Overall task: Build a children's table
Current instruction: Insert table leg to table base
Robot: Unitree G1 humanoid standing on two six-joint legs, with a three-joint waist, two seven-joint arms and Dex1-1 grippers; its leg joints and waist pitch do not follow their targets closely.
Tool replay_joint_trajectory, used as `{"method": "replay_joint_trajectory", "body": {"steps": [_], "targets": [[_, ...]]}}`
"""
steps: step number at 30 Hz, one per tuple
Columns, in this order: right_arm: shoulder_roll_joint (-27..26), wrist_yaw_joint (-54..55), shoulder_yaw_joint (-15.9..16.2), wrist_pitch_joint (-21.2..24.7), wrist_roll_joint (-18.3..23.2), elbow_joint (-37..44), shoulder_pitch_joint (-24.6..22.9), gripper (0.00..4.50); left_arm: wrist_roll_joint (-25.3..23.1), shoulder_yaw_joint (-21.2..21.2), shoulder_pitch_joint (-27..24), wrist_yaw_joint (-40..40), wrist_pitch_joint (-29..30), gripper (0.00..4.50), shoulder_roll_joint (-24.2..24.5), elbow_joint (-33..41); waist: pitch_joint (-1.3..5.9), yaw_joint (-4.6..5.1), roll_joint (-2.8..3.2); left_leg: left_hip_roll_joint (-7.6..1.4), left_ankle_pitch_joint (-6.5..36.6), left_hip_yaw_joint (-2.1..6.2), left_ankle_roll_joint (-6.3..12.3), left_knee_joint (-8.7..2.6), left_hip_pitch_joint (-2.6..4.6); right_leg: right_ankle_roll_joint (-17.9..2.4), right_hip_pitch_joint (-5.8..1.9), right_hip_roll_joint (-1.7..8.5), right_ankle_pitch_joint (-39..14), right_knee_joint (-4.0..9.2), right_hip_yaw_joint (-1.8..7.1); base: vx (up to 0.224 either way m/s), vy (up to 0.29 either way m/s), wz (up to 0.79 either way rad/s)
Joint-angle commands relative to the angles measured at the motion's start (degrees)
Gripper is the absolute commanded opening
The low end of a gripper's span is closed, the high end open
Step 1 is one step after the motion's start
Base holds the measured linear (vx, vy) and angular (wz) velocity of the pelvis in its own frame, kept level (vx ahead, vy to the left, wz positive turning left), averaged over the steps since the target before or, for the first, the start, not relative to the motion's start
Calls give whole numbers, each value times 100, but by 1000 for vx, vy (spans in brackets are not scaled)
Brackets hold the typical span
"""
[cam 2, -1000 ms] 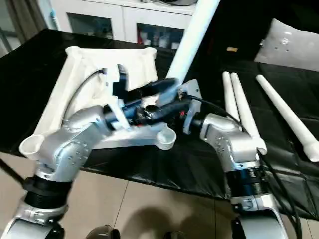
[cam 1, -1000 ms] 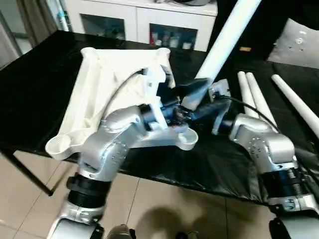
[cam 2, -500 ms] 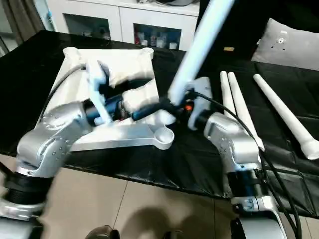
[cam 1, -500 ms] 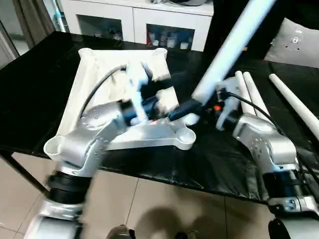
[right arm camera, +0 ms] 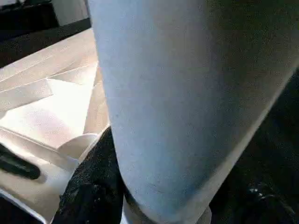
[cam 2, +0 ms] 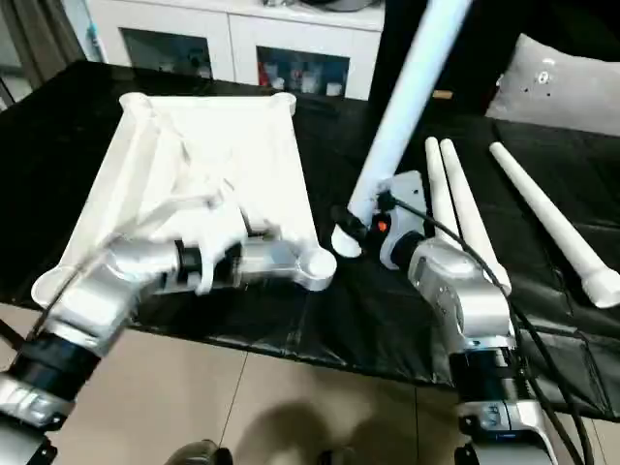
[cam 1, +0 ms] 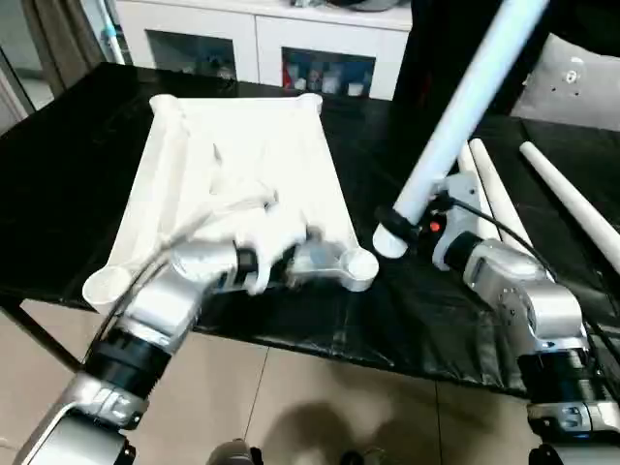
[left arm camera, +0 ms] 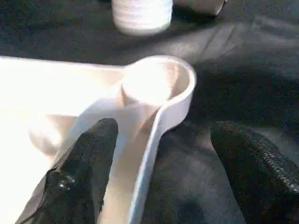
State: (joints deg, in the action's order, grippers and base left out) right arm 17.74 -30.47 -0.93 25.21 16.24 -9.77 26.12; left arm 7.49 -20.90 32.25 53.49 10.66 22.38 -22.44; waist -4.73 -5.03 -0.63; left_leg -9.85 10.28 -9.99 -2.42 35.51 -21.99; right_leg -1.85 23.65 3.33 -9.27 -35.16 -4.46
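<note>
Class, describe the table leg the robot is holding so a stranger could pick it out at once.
Start at the black work table, with the white tabletop lying ribbed side up. Just right of its near corner socket, the right gripper holds one leg. It alone slants upward; three others lie flat.

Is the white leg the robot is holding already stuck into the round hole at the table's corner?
No. The held leg hangs tilted with its threaded end beside the round corner socket, over the black work table, not in it.

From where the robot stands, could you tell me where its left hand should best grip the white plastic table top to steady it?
Grip the ribbed white plastic table top at its near edge, beside the round corner socket, coming from the robot's side. That thin rim lies on the black work table and fits between the left hand's open fingers.
</note>
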Motion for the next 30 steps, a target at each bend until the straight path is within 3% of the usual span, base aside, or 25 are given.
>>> {"method": "replay_joint_trajectory", "body": {"steps": [1,4,9,12,21,30], "targets": [[27,-191,25,-305,23,166,-51,191,-74,-31,175,171,-204,331,14,-182,479,4,38,-303,1120,122,-44,-446,124,-788,-329,529,-1678,467,327,0,0,0],[-77,-177,-9,-645,23,257,-89,191,-136,-43,272,325,-479,311,-12,-542,473,6,38,-302,1127,121,-2,-446,119,-854,-334,530,-1635,468,328,0,0,0],[28,-442,143,28,223,505,-67,191,-269,-13,513,454,-836,265,-99,-1221,462,15,42,-291,1116,123,71,-448,125,-876,-341,512,-1578,469,326,0,0,0],[125,-780,258,-128,228,514,-110,191,-286,6,638,532,-893,239,-129,-1468,454,11,35,-306,1191,122,69,-449,129,-889,-341,531,-1656,477,325,0,0,0],[231,-1055,365,-40,245,461,-102,191,-493,-23,840,619,-1032,164,-203,-2021,456,-3,24,-319,1125,130,87,-443,125,-944,-351,557,-1711,477,325,0,0,0],[168,-1053,457,-126,115,274,-2,191,-755,-74,968,624,-1278,94,-236,-2330,430,1,12,-318,1265,135,76,-453,144,-841,-333,568,-2118,531,317,0,0,0]]}}
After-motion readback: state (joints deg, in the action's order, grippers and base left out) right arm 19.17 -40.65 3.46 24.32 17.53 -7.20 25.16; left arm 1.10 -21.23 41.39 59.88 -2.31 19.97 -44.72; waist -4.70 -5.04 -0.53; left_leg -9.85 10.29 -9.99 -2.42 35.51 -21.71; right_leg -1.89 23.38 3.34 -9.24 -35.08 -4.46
